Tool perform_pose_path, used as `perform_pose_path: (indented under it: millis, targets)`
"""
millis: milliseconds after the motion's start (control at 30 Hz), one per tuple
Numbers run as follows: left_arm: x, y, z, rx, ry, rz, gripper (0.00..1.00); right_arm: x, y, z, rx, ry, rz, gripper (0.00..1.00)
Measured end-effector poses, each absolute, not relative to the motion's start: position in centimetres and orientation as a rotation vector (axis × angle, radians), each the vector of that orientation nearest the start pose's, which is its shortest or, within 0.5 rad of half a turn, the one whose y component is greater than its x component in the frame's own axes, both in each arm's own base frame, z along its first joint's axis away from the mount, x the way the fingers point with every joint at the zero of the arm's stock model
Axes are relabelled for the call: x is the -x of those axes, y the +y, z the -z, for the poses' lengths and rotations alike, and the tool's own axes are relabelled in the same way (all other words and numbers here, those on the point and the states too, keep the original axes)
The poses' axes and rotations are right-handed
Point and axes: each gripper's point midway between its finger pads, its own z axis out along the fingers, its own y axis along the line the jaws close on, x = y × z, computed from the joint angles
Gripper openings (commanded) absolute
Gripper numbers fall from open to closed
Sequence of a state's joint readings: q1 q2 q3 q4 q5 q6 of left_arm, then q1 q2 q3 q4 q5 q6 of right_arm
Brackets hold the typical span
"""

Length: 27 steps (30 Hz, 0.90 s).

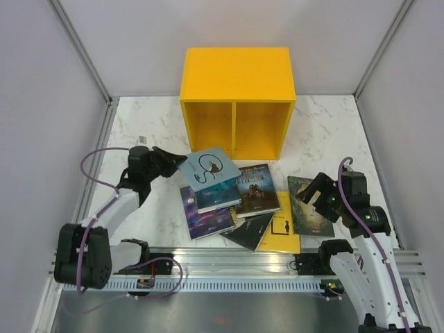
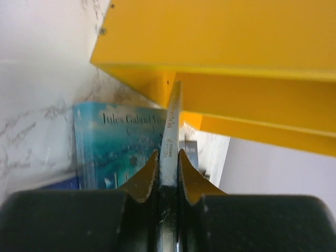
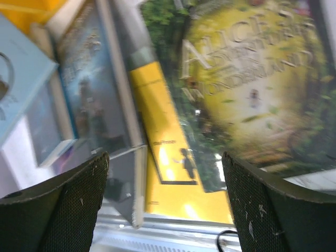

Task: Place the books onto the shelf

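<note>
The yellow shelf [image 1: 236, 76] stands at the back with two open compartments, and it fills the upper right of the left wrist view [image 2: 236, 42]. My left gripper [image 1: 178, 164] [image 2: 168, 157] is shut on the edge of the light blue cat book [image 1: 210, 165] [image 2: 172, 121], which is tilted up off the pile. Under it lie a teal book [image 1: 218, 192] [image 2: 115, 147], a purple book [image 1: 205, 220], a dark one [image 1: 254, 187], a black one [image 1: 246, 232] and a yellow book [image 1: 283, 232] [image 3: 163, 131]. My right gripper [image 1: 311, 197] [image 3: 165, 173] hangs open over the green Alice book [image 1: 305, 211] [image 3: 252, 84].
The aluminium rail [image 1: 229, 260] runs along the table's near edge, just in front of the yellow and black books. Grey walls close in the marble table [image 1: 146, 125] on three sides.
</note>
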<state>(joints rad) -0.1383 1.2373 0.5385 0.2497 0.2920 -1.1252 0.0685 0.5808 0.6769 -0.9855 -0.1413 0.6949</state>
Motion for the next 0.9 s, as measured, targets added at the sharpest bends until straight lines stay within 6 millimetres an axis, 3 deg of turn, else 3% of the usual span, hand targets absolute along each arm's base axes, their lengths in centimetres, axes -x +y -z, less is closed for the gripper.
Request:
perform_pose_path:
  millis: [300, 467, 633, 767, 900]
  targets:
    - [-28.9, -13.6, -18.2, 0.728, 2.049, 1.052, 0.02, -21.5, 12.6, -18.8, -0.653, 2.254, -1.003, 0.91]
    - [-28.0, -13.8, -20.5, 0.676, 2.117, 1.015, 0.02, -23.3, 17.8, -21.6, -0.512, 2.240, -1.173, 0.90]
    - [-29.7, -13.8, -24.2, 0.567, 2.167, 0.919, 0.02, -24.7, 22.8, -22.5, -0.368, 2.287, -1.216, 0.89]
    - [-32.5, -13.9, -26.9, 0.481, 2.170, 0.845, 0.02, -25.9, 24.1, -22.3, -0.343, 2.306, -1.197, 0.89]
    - [-34.5, -15.4, -27.2, 0.395, 2.206, 0.791, 0.02, -26.7, 25.8, -22.6, -0.284, 2.315, -1.192, 0.88]
